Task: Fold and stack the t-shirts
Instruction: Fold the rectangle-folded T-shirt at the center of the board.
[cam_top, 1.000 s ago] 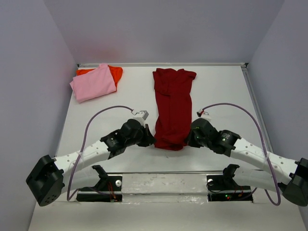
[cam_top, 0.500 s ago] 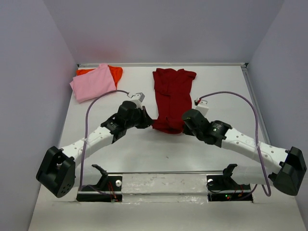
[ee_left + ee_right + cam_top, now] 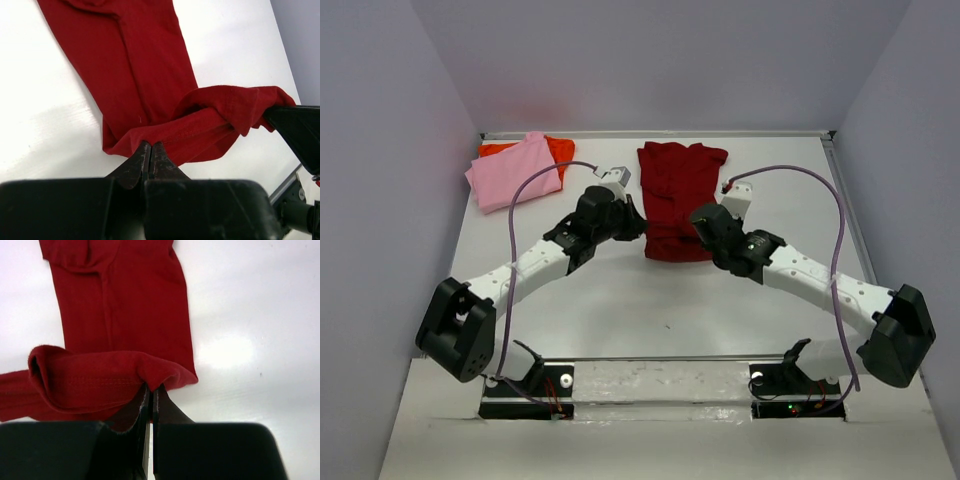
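Observation:
The dark crimson t-shirt (image 3: 678, 190) lies lengthwise at the table's middle back, folded into a narrow strip. Its near hem is lifted and doubled over toward the far end. My left gripper (image 3: 642, 228) is shut on the hem's left corner; the cloth (image 3: 150, 75) shows pinched at the fingertips in the left wrist view. My right gripper (image 3: 698, 228) is shut on the hem's right corner, seen in the right wrist view (image 3: 115, 375). The light pink t-shirt (image 3: 513, 172) lies folded on the orange-red t-shirt (image 3: 560, 152) at the back left.
The white table (image 3: 620, 300) is walled at the back and both sides. Purple cables (image 3: 790, 175) arch above each arm. A metal rail with the arm mounts (image 3: 660, 385) runs along the near edge.
Both grippers have carried the crimson shirt's near hem away from the front edge toward the back, shortening the visible strip. The pink and orange-red shirts have not moved.

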Robot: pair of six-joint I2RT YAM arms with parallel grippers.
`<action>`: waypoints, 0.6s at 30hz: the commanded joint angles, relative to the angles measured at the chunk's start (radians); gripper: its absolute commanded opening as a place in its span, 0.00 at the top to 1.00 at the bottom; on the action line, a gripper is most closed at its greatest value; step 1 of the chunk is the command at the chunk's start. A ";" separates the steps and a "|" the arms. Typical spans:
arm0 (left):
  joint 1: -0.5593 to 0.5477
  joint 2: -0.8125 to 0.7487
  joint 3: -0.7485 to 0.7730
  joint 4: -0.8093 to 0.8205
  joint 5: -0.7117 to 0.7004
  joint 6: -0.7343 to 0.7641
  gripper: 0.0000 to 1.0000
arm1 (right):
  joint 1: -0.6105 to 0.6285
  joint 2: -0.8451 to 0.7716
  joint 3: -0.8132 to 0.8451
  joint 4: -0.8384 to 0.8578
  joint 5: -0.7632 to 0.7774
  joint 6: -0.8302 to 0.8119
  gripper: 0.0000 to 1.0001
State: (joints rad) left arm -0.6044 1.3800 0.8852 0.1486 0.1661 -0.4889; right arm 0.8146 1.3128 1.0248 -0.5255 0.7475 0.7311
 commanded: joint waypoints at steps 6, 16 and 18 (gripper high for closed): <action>0.038 0.039 0.077 0.089 -0.244 0.073 1.00 | -0.144 0.095 0.069 0.206 0.058 -0.232 1.00; 0.054 0.183 0.172 0.175 -0.238 0.116 1.00 | -0.204 0.273 0.173 0.321 0.058 -0.326 1.00; 0.060 0.215 0.175 0.200 -0.229 0.121 1.00 | -0.215 0.293 0.193 0.340 0.065 -0.332 1.00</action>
State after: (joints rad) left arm -0.5777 1.5723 1.0203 0.2787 0.0071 -0.4191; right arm 0.6426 1.5799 1.1580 -0.2352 0.6960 0.4641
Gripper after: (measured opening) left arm 0.022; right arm 0.033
